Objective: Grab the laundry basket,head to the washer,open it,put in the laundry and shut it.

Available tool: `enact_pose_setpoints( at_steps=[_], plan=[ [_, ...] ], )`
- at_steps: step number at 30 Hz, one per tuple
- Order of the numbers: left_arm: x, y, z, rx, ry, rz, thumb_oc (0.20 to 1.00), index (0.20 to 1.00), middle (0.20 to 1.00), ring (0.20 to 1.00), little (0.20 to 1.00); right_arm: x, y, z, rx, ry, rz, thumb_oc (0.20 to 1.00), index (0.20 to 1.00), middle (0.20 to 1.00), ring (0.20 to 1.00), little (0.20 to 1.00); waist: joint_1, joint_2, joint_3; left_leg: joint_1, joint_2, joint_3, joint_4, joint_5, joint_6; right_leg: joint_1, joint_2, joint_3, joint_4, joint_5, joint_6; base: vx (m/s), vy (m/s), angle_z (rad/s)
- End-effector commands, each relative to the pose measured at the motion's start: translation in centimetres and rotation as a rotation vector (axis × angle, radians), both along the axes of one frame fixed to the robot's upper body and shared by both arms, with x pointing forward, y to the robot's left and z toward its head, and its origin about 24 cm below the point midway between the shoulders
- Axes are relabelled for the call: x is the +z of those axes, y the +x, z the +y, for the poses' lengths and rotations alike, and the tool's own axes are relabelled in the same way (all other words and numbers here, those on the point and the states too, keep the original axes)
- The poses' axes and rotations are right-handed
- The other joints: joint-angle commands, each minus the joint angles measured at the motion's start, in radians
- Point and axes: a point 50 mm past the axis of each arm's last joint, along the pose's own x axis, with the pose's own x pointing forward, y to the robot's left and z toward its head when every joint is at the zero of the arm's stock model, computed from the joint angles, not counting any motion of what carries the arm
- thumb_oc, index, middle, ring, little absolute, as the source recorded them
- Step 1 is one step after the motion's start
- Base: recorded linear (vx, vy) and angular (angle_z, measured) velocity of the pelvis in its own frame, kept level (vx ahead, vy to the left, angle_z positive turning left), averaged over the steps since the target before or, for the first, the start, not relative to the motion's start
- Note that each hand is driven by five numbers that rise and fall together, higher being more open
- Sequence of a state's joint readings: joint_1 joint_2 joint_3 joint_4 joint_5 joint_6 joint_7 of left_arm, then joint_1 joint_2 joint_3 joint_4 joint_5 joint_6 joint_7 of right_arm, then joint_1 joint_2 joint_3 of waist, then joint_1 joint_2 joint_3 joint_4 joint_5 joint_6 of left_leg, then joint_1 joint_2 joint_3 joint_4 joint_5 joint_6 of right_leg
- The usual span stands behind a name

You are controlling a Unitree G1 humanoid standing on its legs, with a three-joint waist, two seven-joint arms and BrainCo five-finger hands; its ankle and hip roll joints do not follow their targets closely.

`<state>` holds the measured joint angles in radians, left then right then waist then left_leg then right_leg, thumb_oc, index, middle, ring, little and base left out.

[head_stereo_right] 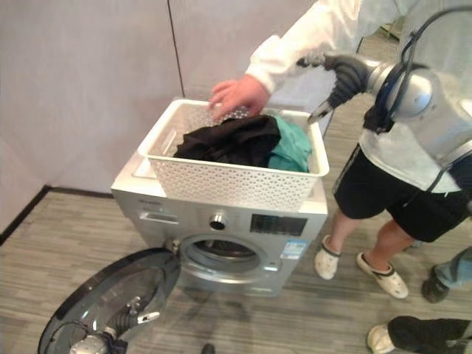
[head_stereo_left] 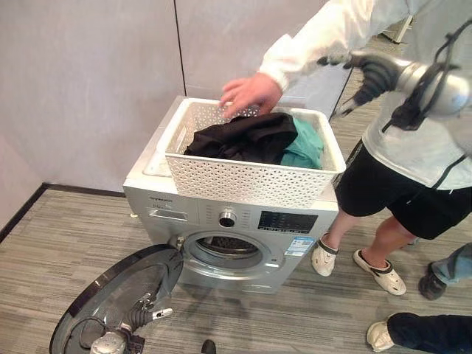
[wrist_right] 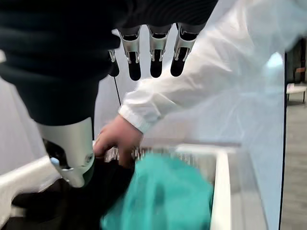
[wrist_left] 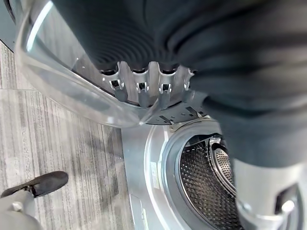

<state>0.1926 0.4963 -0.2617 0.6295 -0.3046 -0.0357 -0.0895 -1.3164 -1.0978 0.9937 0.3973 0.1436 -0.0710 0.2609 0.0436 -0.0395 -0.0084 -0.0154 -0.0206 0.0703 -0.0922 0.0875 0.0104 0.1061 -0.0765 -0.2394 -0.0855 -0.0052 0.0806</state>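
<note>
Two hands are open: left hand (wrist_left: 148, 88) on the washer door (head_stereo_left: 118, 295), right hand (wrist_right: 148, 52) above the basket (head_stereo_left: 251, 181). Next, grab clothes (head_stereo_left: 243, 136).

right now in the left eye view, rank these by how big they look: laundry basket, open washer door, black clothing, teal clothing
1. laundry basket
2. washer door, partly cut off at the frame edge and nearer the camera, so its rank is unsure
3. black clothing
4. teal clothing
</note>
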Motion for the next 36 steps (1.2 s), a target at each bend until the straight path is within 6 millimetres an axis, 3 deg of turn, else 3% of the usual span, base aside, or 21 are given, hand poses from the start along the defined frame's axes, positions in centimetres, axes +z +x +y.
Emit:
enact_pose_setpoints(
  at_steps=[1, 7, 18, 28, 30, 33, 36],
  plan=[
    [1.2, 1.8, 0.6, -0.047, 0.046, -0.07, 1.0, 1.0, 1.0, 1.0, 1.0, 3.9, -0.1, -0.6, -0.054, -0.039, -0.171, 1.0, 1.0, 1.0, 1.0, 1.0, 0.073, -0.048, -0.005, 0.071, 0.008, 0.016, 0.011, -0.1, -0.032, -0.013, -0.082, -0.001, 0.04, 0.051, 0.099, 0.0, 0.0, 0.0],
    [1.8, 2.7, 0.7, -0.044, 0.059, -0.1, 1.0, 1.0, 1.0, 1.0, 1.0, 3.6, 0.5, 1.9, 0.001, -0.059, -0.208, 1.0, 1.0, 1.0, 1.0, 1.0, 0.088, -0.055, 0.005, 0.058, 0.004, 0.008, 0.015, -0.097, -0.029, -0.02, -0.082, -0.004, 0.039, 0.054, 0.098, -0.01, 0.005, 0.01],
    [1.9, 2.8, 0.7, -0.032, 0.068, -0.11, 1.0, 1.0, 1.0, 1.0, 1.0, 2.6, 1.3, 3.1, 0.008, -0.005, -0.213, 1.0, 1.0, 1.0, 1.0, 1.0, 0.107, -0.066, 0.019, 0.048, -0.002, -0.002, 0.02, -0.101, -0.022, -0.022, -0.083, -0.005, 0.039, 0.06, 0.098, 0.0, 0.004, 0.03],
    [2.1, 3.0, 0.2, 0.01, 0.05, -0.151, 1.0, 1.0, 1.0, 1.0, 1.0, 1.9, 0.2, 0.4, -0.033, 0.184, -0.319, 1.0, 1.0, 1.0, 1.0, 1.0, 0.12, -0.073, 0.024, 0.031, -0.009, -0.006, 0.036, -0.116, -0.009, -0.029, -0.09, -0.001, 0.044, 0.078, 0.105, 0.01, 0.007, 0.0],
    [2.2, 3.0, 0.2, 0.009, 0.05, -0.153, 1.0, 1.0, 1.0, 1.0, 1.0, 1.3, -0.1, 0.0, -0.038, 0.208, -0.317, 1.0, 1.0, 1.0, 1.0, 1.0, 0.124, -0.078, 0.024, 0.032, -0.01, -0.008, 0.038, -0.118, -0.007, -0.028, -0.09, -0.001, 0.045, 0.078, 0.106, 0.0, 0.0, 0.0],
    [1.8, 2.2, -0.1, 0.025, 0.036, -0.141, 1.0, 1.0, 1.0, 1.0, 1.0, -1.4, -1.4, -1.7, -0.047, 0.335, -0.308, 1.0, 1.0, 1.0, 1.0, 1.0, 0.128, -0.079, 0.027, 0.028, -0.012, -0.009, 0.044, -0.125, -0.001, -0.032, -0.092, -0.003, 0.052, 0.082, 0.109, 0.01, 0.036, 0.0],
    [1.6, 1.8, -0.1, 0.029, 0.037, -0.127, 1.0, 1.0, 1.0, 1.0, 1.0, -2.3, -2.1, -2.3, -0.048, 0.374, -0.308, 1.0, 1.0, 1.0, 1.0, 1.0, 0.128, -0.082, 0.028, 0.029, -0.012, -0.009, 0.043, -0.126, 0.001, -0.033, -0.093, -0.001, 0.054, 0.084, 0.11, 0.01, 0.014, 0.03]
  ],
)
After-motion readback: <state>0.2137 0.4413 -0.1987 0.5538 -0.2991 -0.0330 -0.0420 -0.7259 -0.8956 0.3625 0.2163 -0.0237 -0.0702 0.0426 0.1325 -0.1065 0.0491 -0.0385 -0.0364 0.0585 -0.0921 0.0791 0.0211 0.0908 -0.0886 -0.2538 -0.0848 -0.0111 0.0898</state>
